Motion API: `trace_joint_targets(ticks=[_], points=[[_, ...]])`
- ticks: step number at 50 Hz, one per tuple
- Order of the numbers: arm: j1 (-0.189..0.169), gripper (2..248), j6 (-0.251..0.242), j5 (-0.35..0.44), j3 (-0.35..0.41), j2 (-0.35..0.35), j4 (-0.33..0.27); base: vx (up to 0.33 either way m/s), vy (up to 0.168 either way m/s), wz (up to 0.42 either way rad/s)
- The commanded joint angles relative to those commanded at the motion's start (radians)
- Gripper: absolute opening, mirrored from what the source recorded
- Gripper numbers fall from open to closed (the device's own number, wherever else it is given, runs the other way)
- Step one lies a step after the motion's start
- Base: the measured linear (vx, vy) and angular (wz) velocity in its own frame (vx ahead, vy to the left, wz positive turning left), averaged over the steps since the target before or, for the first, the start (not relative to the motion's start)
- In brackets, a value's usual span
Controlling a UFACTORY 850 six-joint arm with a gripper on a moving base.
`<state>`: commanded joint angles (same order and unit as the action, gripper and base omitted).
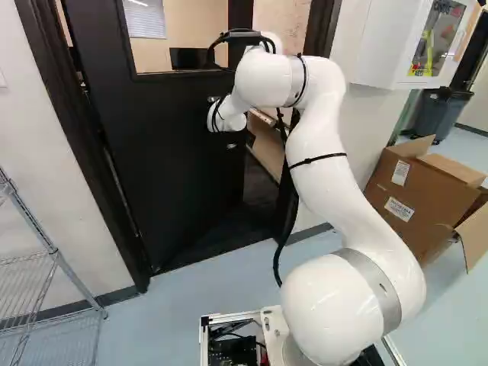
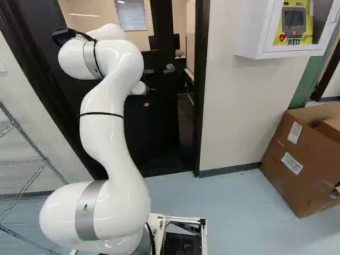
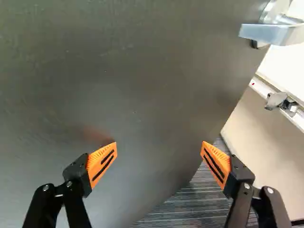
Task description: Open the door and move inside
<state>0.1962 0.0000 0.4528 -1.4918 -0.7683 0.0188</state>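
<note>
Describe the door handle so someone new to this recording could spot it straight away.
Find the big dark door ahead of the open gripper. At its edge a flat silver lever juts out: that is the handle. It sits on the door, unlike the smaller grey catch by the pale panel beyond.

Door (image 3: 133, 95) looked smooth, low-sheen. Handle (image 3: 263, 32) was shiny metal. Arm (image 1: 328, 156) was glossy, smooth. Box (image 1: 419, 187) was matt cardboard. Rack (image 1: 52, 248) was shiny metal wire. Flooring (image 3: 197, 204) past door was ribbed, maybe carpet, partly hidden.

the rounded white arm (image 1: 328, 179) has grey bands (image 1: 374, 284) and black cables (image 1: 287, 229).
</note>
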Motion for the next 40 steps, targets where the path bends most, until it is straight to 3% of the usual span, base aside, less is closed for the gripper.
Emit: trace_joint_targets(ticks=[40], points=[[-0.017, 247, 0.000, 0.000, 0.265, 0.194, 0.000, 0.000, 0.000, 0.000]])
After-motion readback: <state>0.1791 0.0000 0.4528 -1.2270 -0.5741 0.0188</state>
